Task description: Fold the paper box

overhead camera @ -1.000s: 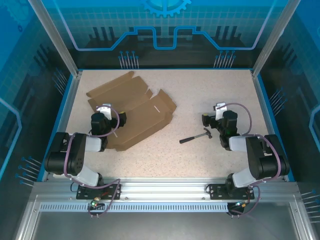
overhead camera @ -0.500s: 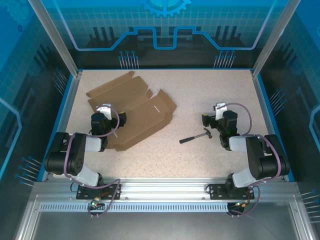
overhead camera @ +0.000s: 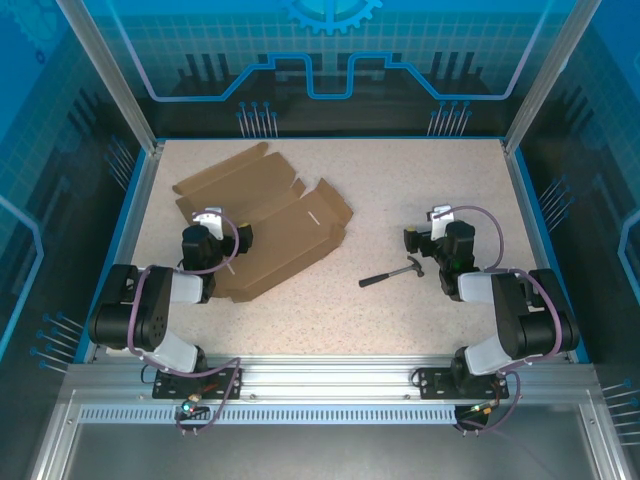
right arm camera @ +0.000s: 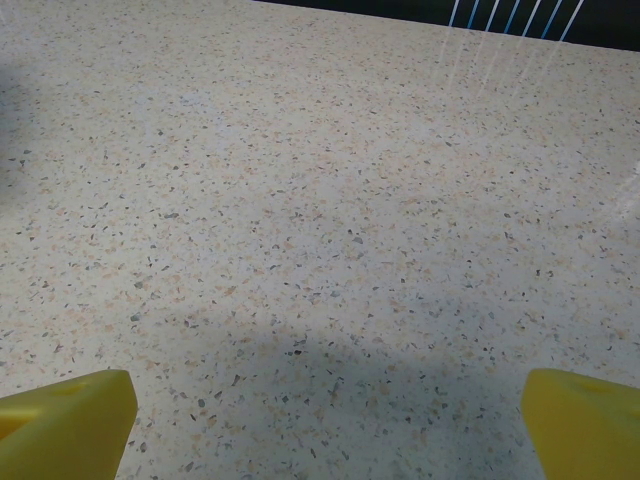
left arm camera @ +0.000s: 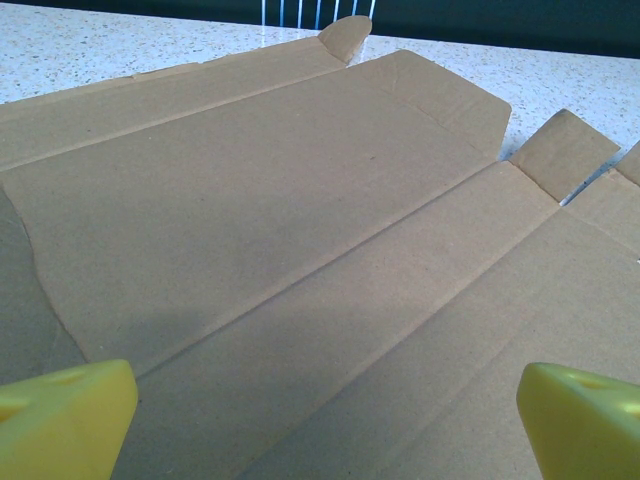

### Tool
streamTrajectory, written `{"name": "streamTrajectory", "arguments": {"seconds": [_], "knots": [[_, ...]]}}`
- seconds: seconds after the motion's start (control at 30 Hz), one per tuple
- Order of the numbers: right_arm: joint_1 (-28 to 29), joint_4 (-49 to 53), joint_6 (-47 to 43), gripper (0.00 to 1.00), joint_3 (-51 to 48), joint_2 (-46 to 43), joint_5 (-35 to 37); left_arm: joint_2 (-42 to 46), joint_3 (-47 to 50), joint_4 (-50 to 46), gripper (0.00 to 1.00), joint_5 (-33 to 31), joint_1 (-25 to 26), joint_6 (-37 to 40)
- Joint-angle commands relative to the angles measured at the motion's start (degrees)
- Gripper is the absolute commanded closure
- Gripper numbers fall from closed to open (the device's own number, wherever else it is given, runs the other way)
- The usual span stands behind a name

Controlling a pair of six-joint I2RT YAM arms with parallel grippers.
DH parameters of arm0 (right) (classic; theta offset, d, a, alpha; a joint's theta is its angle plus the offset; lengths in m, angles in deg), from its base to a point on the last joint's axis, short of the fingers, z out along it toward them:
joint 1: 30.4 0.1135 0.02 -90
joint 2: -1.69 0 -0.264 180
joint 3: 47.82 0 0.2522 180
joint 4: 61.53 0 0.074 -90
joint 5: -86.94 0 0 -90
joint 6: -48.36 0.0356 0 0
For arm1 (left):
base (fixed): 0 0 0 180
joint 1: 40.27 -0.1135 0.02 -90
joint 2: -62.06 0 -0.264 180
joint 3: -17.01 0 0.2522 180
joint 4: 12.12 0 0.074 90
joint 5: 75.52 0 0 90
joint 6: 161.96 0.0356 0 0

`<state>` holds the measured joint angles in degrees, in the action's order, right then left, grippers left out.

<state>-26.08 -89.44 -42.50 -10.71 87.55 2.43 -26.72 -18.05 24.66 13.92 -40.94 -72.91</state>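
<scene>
The paper box (overhead camera: 265, 220) is a flat brown die-cut cardboard sheet lying unfolded on the left half of the table. My left gripper (overhead camera: 212, 222) hovers over its near-left part, jaws wide open. In the left wrist view the creased cardboard (left arm camera: 300, 230) spreads out ahead between the two yellow fingertips (left arm camera: 65, 415), with nothing held. My right gripper (overhead camera: 438, 222) stands open over bare table on the right; its yellow fingertips (right arm camera: 580, 420) frame speckled tabletop (right arm camera: 320, 200).
A small hammer (overhead camera: 392, 272) with a black handle lies on the table just left of the right arm. The speckled table (overhead camera: 400, 180) is bordered by a blue rim and glass walls. Both arm bases sit at the near edge.
</scene>
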Motion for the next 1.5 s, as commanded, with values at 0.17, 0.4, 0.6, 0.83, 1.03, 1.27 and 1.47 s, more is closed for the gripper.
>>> {"name": "streamTrajectory", "arguments": {"seconds": [0.17,0.4,0.6,0.83,1.03,1.27,1.47], "knots": [[-0.73,-1.66,0.86,0.00,1.26,0.27,-0.62,0.11,0.02,2.97,0.01,-0.90,-0.63,-0.21],[0.67,16.00,3.97,0.00,7.14,-7.85,7.79,14.81,-2.18,-13.57,0.01,-8.85,-0.76,-3.89],[0.31,34.34,14.06,0.00,11.22,-21.01,10.63,24.56,-11.45,-37.79,0.01,-5.17,-0.76,-15.27],[13.47,51.43,23.92,0.00,19.17,-21.41,1.46,25.63,-15.52,-44.90,0.03,8.27,9.95,-25.83],[31.72,51.64,34.96,0.11,26.63,-5.07,0.34,24.72,-17.72,-53.20,0.05,3.71,18.16,-24.45],[34.55,41.35,44.93,0.26,30.64,10.66,-1.41,26.57,-17.13,-53.40,0.04,1.62,18.16,-23.28],[34.62,37.35,46.42,0.34,34.44,18.08,-1.42,27.26,-16.73,-53.89,0.04,1.57,18.16,-21.94]]}}
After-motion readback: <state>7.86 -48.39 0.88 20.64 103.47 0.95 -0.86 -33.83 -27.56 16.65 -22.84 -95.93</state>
